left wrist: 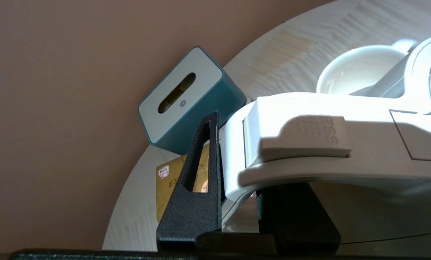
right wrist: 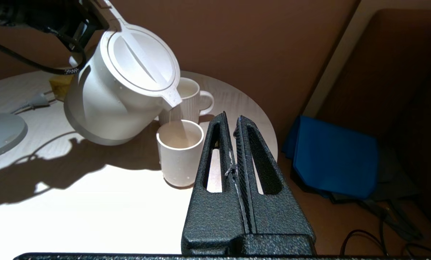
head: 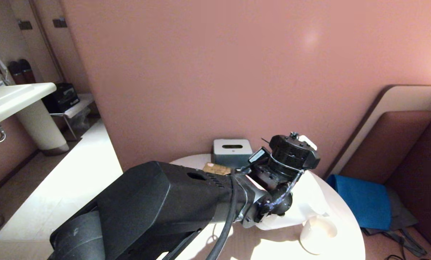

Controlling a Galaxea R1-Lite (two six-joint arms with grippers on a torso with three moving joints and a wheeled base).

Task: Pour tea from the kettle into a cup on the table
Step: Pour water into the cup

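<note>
- Now, taking the kettle (right wrist: 110, 97) as the landmark: it is lifted off the table (right wrist: 74, 202) and tilted, its spout down over the cup (right wrist: 180, 157)
- To the left of the kettle lies a grey round base (right wrist: 0, 133) with a power plug (right wrist: 38, 102) near it
- Behind the kettle, against the wall, stands a teal box with a slot (left wrist: 186, 103), and a yellow card (left wrist: 168, 184) lies before it
- The left gripper (left wrist: 237, 173) holds the kettle by its handle (left wrist: 309, 141), black fingers (left wrist: 195, 187) pressed on both sides
- From the kettle's spout a thin stream of tea (right wrist: 175, 124) falls into the cup, which stands just beside and below the kettle
- Behind the cup, near the kettle's spout, stands a ribbed mug (right wrist: 195, 99)
- Right of the kettle, the right gripper (right wrist: 235, 144) hangs beside the cup, its fingers pressed together and holding nothing
- Farther right of the kettle, off the table, a blue cloth (right wrist: 332, 157) lies on the padded seat
</note>
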